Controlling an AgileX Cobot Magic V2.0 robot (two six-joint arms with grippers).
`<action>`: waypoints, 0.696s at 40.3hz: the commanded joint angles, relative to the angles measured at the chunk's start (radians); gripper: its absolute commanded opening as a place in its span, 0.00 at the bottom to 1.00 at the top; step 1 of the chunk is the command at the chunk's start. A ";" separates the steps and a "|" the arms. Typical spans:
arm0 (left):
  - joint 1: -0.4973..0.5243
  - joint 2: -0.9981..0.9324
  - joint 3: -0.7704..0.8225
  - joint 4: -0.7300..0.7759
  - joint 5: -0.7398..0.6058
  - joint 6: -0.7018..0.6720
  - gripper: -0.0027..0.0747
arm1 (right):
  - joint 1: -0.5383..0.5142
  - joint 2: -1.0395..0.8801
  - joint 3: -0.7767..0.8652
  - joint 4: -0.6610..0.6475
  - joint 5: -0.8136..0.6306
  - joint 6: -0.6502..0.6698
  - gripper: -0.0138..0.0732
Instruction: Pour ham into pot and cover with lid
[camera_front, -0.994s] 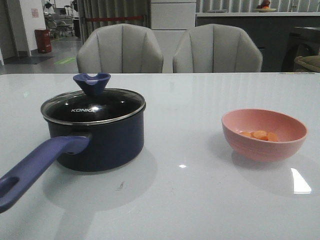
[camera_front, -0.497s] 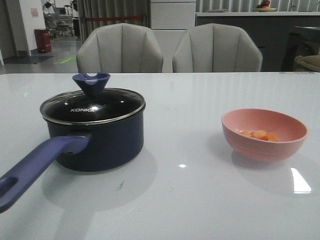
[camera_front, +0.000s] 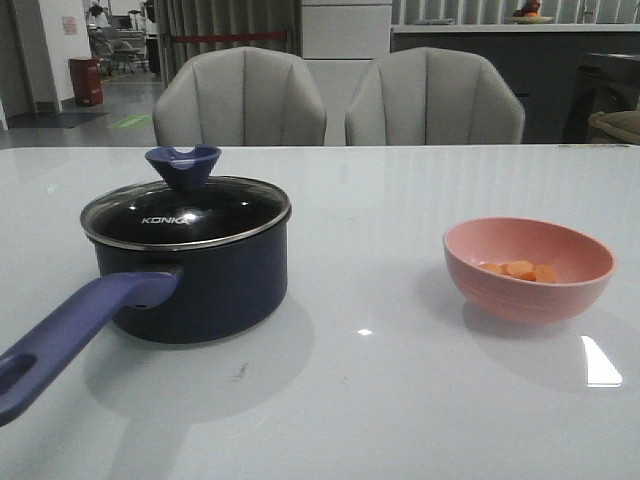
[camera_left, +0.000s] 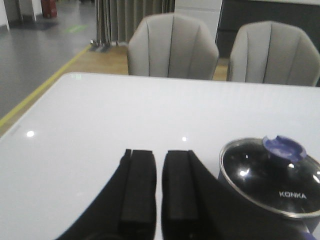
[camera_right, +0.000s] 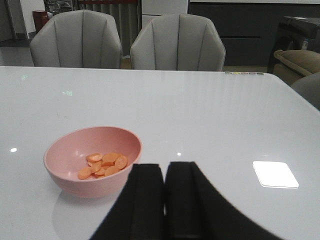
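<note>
The dark navy pot (camera_front: 210, 295) stands on the left of the white table with its purple-blue handle (camera_front: 70, 335) pointing to the front left. The glass lid (camera_front: 185, 212) with its blue knob (camera_front: 183, 165) sits on the pot. Several orange-pink ham slices (camera_front: 520, 270) lie in a pink bowl (camera_front: 520, 302) on the right. Neither gripper shows in the front view. My left gripper (camera_left: 159, 151) is shut and empty, above the table beside the lid (camera_left: 265, 175). My right gripper (camera_right: 165, 164) is shut and empty, close beside the bowl (camera_right: 75, 185) with the ham (camera_right: 102, 165).
Two grey chairs (camera_front: 240, 100) stand behind the table's far edge. The white tabletop (camera_front: 370, 400) is glossy with light reflections. The pot handle reaches toward the front left edge.
</note>
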 joint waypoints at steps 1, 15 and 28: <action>-0.002 0.038 -0.038 -0.014 -0.064 -0.002 0.21 | -0.006 -0.020 -0.005 -0.018 -0.080 -0.002 0.33; -0.072 0.092 -0.038 -0.021 -0.059 -0.002 0.22 | -0.006 -0.020 -0.005 -0.018 -0.080 -0.002 0.33; -0.112 0.152 -0.038 -0.008 -0.050 -0.002 0.70 | -0.006 -0.020 -0.005 -0.018 -0.080 -0.002 0.33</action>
